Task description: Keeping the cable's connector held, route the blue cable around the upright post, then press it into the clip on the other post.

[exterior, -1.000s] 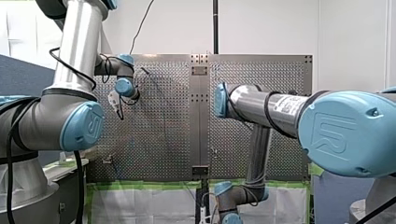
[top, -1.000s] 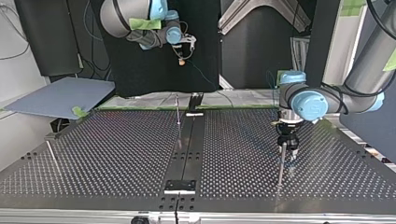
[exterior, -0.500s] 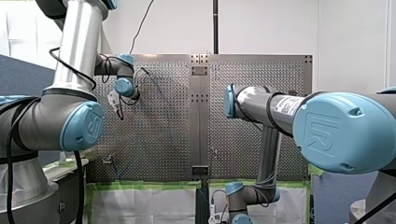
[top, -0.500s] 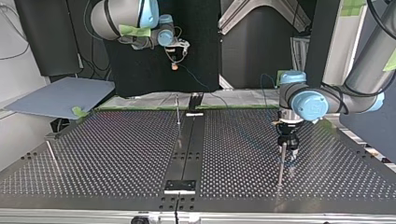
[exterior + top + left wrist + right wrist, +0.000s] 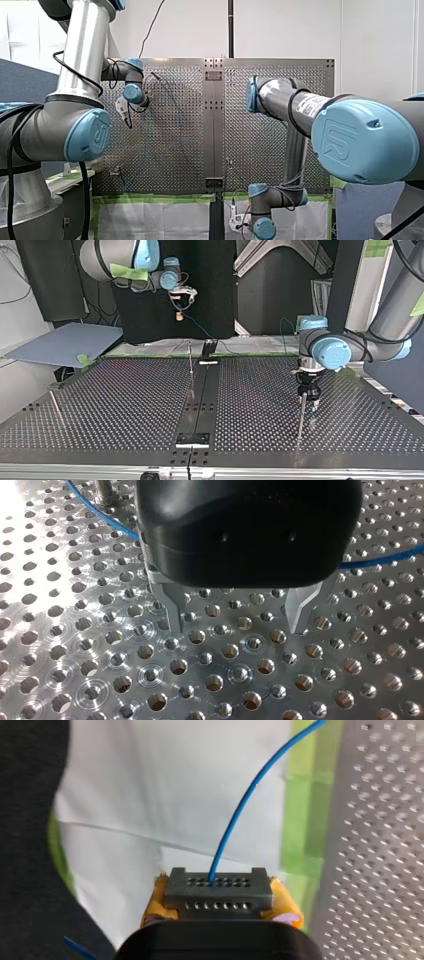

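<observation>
My right gripper [image 5: 218,906] is shut on a grey connector [image 5: 218,889] between yellow pads. The blue cable [image 5: 247,800] runs out of the connector's face and away over white sheeting. In the top view my right gripper [image 5: 178,315] hangs high beyond the table's far edge, left of the middle post [image 5: 190,360]. My left gripper [image 5: 235,617] stands open just above the perforated plate with nothing between its fingers. The cable [image 5: 100,515] passes behind it, next to a post's base [image 5: 105,487]. In the top view my left gripper [image 5: 306,401] is beside the upright post [image 5: 300,417].
A third thin post [image 5: 56,407] with a small block on top stands near the table's left edge in the top view. A black rail [image 5: 199,405] runs down the table's middle. A grey-blue panel [image 5: 65,342] lies at the far left, and green tape [image 5: 305,795] borders the plate.
My right arm has carried the connector toward the top view's left; in the front view it swung right. My left arm has not moved.
</observation>
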